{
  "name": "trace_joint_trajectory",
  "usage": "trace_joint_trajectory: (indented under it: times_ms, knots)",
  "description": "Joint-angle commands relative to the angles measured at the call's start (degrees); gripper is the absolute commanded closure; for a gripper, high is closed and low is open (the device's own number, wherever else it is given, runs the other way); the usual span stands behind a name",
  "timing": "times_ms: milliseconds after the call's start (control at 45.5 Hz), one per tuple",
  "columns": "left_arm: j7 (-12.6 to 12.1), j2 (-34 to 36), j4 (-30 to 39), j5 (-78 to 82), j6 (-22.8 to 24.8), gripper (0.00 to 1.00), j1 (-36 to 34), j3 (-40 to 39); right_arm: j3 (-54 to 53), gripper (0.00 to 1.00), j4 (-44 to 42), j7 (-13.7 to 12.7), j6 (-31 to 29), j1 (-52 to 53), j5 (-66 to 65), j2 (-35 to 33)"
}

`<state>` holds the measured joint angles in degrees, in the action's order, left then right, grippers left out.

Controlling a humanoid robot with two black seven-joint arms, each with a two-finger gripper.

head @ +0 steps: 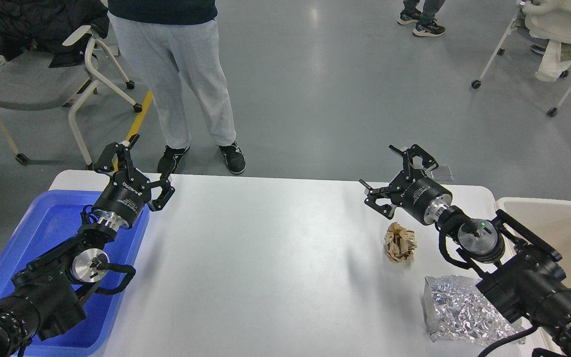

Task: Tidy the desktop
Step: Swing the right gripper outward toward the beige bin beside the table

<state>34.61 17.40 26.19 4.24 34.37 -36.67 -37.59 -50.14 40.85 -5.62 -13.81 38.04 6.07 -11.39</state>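
The desktop [265,258] lay directly below the head view, a wide white top with rounded corners, running between a blue plastic tray [42,223] at its left end and a beige plastic bin [558,218] at its right. Two loose things rested on it: one crumpled ball of brown paper [400,242] right of centre, and one crinkled silver foil bag [459,310] nearer the front edge, partly under the right arm. The white surface was smooth and faintly glossy, with soft shadows. Beyond it was a grey floor with a yellow line; one person in light grey trousers [186,79] stood at the far edge, a second person's feet showed farther back, and wheeled chairs stood at both sides.

The left gripper [144,166] hung over the tray's far corner, fingers spread wide, holding nothing. The right gripper [392,173] hovered just beyond the paper ball, fingers likewise spread apart and empty, touching neither item.
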Motion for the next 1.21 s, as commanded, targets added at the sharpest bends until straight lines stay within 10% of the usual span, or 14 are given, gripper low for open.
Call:
trace_joint_trajectory:
  times_ms: [0, 638, 1188]
  knots:
    - [-0.07, 0.00, 0.00, 0.07, 0.00, 0.00, -0.07, -0.02, 0.04, 0.00, 0.11, 0.00, -0.07, 0.20, -1.06, 0.05]
    - [-0.07, 0.00, 0.00, -0.02, 0.00, 0.00, 0.02, 0.06, 0.04, 0.00, 3.18, -0.09, -4.12, 0.99, -6.86, -3.11]
    - [0.02, 0.00, 0.00, -0.02, 0.00, 0.00, -0.07, 0.06, 6.63, 0.00, 19.44, -0.97, -4.03, 4.85, -16.35, -23.40]
